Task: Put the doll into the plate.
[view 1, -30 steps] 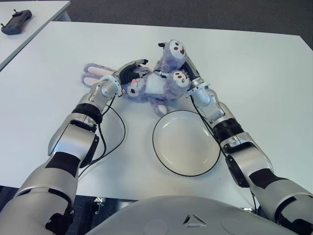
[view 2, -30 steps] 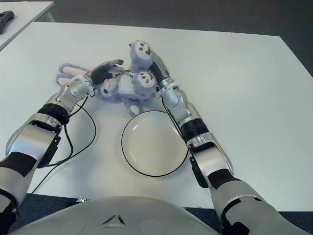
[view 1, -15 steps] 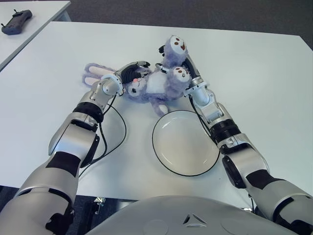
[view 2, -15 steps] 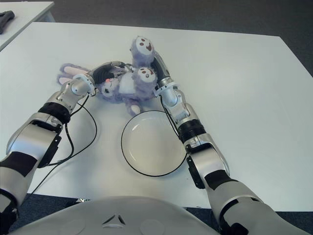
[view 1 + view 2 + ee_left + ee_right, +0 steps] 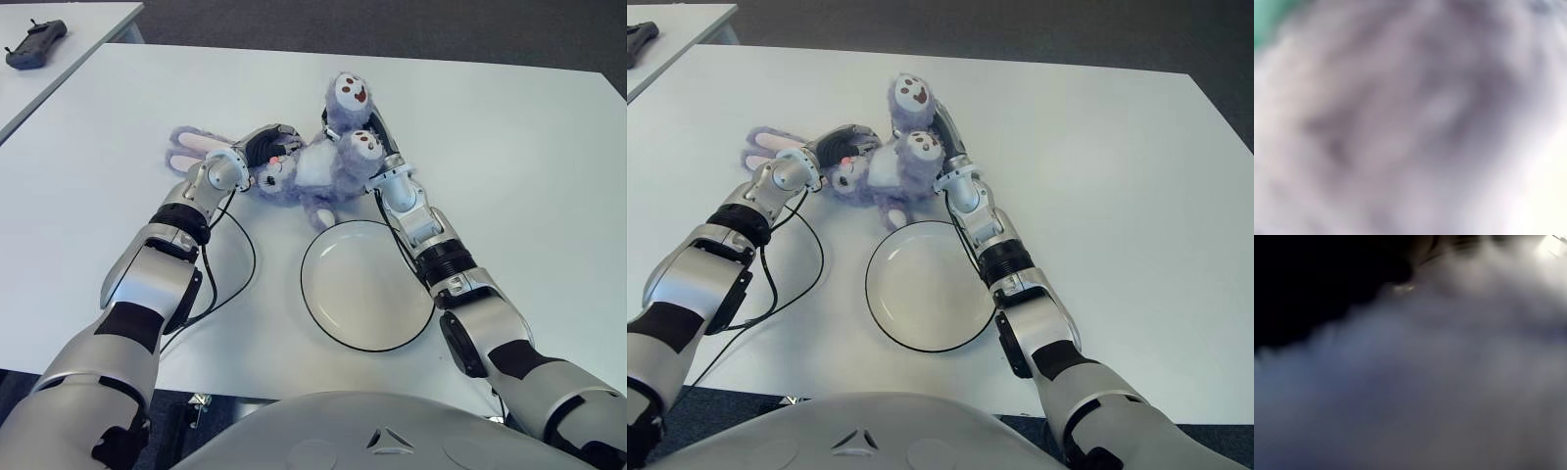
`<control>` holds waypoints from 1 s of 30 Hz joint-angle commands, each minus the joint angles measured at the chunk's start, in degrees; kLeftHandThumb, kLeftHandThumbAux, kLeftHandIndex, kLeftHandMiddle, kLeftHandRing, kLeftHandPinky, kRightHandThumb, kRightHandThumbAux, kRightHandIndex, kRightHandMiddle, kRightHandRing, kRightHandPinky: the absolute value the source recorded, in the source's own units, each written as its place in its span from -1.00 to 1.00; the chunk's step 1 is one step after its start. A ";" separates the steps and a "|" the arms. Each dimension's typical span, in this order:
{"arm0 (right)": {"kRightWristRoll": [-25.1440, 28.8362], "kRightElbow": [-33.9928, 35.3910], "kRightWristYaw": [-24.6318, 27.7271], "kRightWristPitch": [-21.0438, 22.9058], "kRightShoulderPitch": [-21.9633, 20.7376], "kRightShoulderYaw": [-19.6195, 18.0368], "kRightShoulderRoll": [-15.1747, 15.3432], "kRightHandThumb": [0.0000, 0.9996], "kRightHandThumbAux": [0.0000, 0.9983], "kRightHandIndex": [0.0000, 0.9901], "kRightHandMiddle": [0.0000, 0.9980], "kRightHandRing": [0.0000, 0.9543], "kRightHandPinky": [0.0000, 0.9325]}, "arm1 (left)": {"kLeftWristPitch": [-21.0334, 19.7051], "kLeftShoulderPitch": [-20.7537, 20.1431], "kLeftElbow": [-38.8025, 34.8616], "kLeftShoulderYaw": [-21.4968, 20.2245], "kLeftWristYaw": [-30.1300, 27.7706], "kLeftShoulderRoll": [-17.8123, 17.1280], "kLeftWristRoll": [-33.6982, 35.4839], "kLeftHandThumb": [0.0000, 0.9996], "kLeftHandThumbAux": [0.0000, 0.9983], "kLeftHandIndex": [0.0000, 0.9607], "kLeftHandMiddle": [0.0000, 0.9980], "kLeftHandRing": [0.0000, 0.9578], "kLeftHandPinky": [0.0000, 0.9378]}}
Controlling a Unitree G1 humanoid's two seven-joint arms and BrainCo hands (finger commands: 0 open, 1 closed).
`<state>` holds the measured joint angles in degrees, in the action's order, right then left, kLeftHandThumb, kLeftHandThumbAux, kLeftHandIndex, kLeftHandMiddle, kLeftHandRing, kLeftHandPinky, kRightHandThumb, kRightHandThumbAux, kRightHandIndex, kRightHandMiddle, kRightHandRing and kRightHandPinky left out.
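1. Left eye view. The left hand (image 5: 257,149) is at the head end of the doll (image 5: 312,166), its dark fingers (image 5: 275,132) curled over the head and touching the fur. It appears closed on the doll. The right hand (image 5: 380,137) is against the doll's leg end, between the two raised feet; its fingers are mostly hidden behind the plush, so how far they are open cannot be told here.

2. Left eye view, task item. The doll is a lilac plush rabbit with a white belly, pink-lined ears and brown marks on pale soles. It lies on its back on the white table (image 5: 509,157), just beyond the plate's (image 5: 323,318) far rim, with one limb near that rim. It is not in the plate. The ears point away from the plate on the left-hand side.

3. Right eye view. Same arrangement: left hand over the doll's head, right hand at the feet, and the black-rimmed white plate nearer the robot than the doll. The plate holds nothing. The right forearm passes along the plate's right edge.

4. Left wrist view. The frame is filled with blurred lilac and pale fur, very close. No fingers are discernible.

5. Right wrist view. Blurred grey-lilac fur fills most of the frame, with darkness at one side. The fingers cannot be made out.
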<state>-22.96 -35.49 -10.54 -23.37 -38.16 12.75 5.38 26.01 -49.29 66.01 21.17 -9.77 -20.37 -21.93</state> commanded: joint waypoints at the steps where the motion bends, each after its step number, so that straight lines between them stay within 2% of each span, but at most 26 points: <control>1: 0.09 -1.77 -1.14 1.12 0.48 -0.10 -1.06 0.39 0.43 -0.12 0.59 0.71 0.71 | -2.46 4.10 3.35 2.32 -1.11 3.11 -2.72 0.43 0.36 -0.09 0.24 0.32 0.51; 2: 0.07 -1.87 -1.29 1.16 0.43 -0.13 -1.10 0.39 0.43 -0.11 0.63 0.74 0.73 | -2.65 4.06 3.49 2.23 -1.11 3.22 -2.62 0.43 0.35 -0.08 0.34 0.42 0.63; 4: 0.03 -2.06 -1.71 1.51 0.34 -0.25 -1.26 0.39 0.43 -0.11 0.66 0.76 0.74 | -2.98 3.99 3.75 1.90 -1.33 3.44 -2.24 0.43 0.35 -0.07 0.40 0.49 0.69; 8: 0.48 -1.78 -1.97 2.73 0.45 -0.72 -1.78 0.39 0.44 -0.12 0.71 0.80 0.78 | -3.07 3.91 4.05 1.56 -1.25 3.63 -1.96 0.42 0.36 -0.07 0.52 0.60 0.71; 16: 2.25 -0.55 -1.95 4.71 1.15 -2.07 -3.21 0.40 0.44 -0.11 0.74 0.83 0.83 | -3.46 3.68 3.78 2.49 -0.38 3.36 -3.15 0.42 0.37 -0.07 0.63 0.68 0.63; 23: 2.00 -0.67 -2.46 3.39 1.27 -2.25 -3.23 0.40 0.44 -0.12 0.75 0.84 0.84 | -6.11 3.72 3.72 1.53 0.56 4.26 -2.10 0.49 0.38 -0.07 0.69 0.75 0.78; 30: 1.68 -1.31 -3.36 2.31 1.04 -2.16 -3.08 0.40 0.44 -0.12 0.74 0.83 0.84 | -6.93 4.08 3.81 -0.58 1.21 4.96 -0.37 0.50 0.39 -0.08 0.70 0.77 0.82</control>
<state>-21.58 -36.00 -12.65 -20.04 -38.24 10.89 2.42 21.40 -50.02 67.51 19.94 -7.96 -17.06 -21.42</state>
